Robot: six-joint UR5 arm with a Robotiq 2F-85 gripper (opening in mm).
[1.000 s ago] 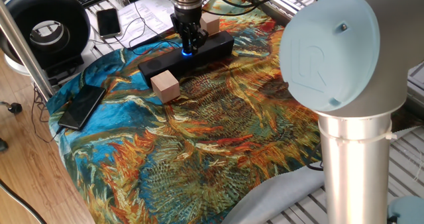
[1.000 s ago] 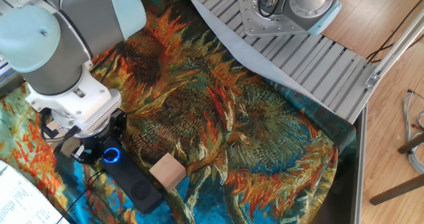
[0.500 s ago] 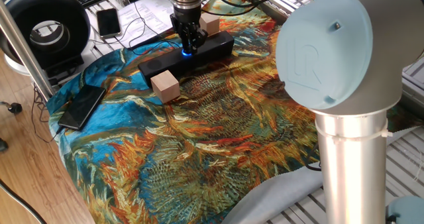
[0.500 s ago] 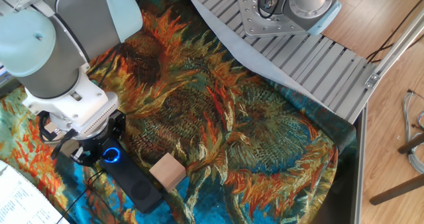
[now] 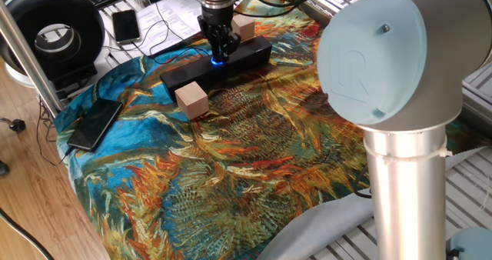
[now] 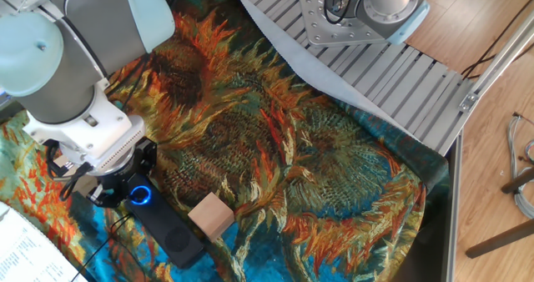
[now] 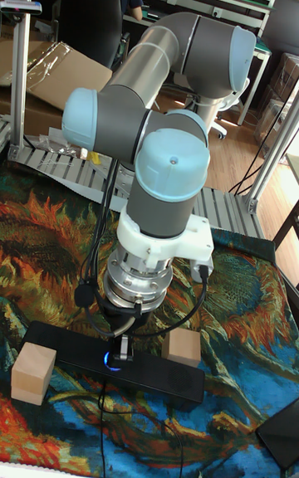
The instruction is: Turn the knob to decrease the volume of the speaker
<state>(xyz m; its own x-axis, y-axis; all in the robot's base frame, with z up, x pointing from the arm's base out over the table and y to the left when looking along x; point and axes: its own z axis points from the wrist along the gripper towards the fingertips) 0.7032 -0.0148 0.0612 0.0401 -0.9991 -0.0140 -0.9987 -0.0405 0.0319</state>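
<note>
The speaker is a long black bar lying on the sunflower-print cloth, and it also shows in the other fixed view as the speaker and in the tall view as the speaker. Its knob glows blue at mid-length; the same blue ring marks the knob and the knob. My gripper points straight down at it, fingers drawn together on the knob. The gripper and gripper sit right on the glow, and the fingers hide most of the dial.
One tan wooden cube touches the speaker's near side and another cube stands behind it. A flat black phone lies at the cloth's left edge. A round black device, cables and papers crowd the far left.
The arm's large joints have shifted slightly left in both fixed views. The gripper has stayed down on the knob, and the speaker and cubes have not moved.
</note>
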